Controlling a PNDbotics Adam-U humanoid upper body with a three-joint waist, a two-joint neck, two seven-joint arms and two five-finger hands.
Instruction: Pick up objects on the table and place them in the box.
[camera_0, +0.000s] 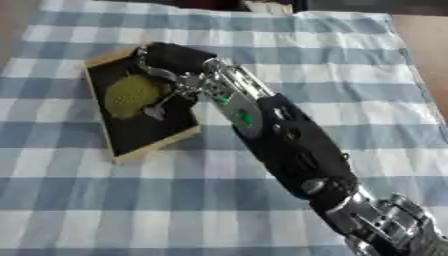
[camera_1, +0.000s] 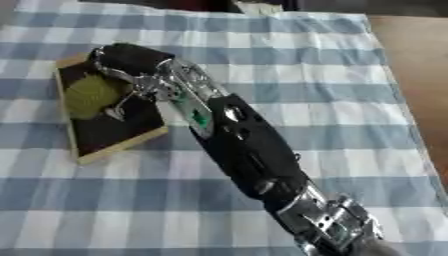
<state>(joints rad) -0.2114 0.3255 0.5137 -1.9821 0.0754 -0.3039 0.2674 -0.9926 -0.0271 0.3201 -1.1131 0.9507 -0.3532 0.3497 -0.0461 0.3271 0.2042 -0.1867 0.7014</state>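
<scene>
Checked cloth (camera_0: 105, 210) covered the worktop; right hand (camera_0: 171, 62) over box (camera_0: 157, 145), fingers' state unclear, beside green object (camera_0: 129, 95).

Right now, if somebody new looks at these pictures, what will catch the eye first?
The long black and silver right arm crosses the blue-and-white checked tablecloth diagonally from the lower right. Its right hand reaches over the shallow wooden box with dark lining at upper left, above a round yellow-green object inside.

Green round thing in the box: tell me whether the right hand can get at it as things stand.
Probably yes. The right hand is already over the box, its fingers curled down right at the green round thing. Nothing lies between them, and the box is open on top. Whether they touch, I cannot tell.
</scene>
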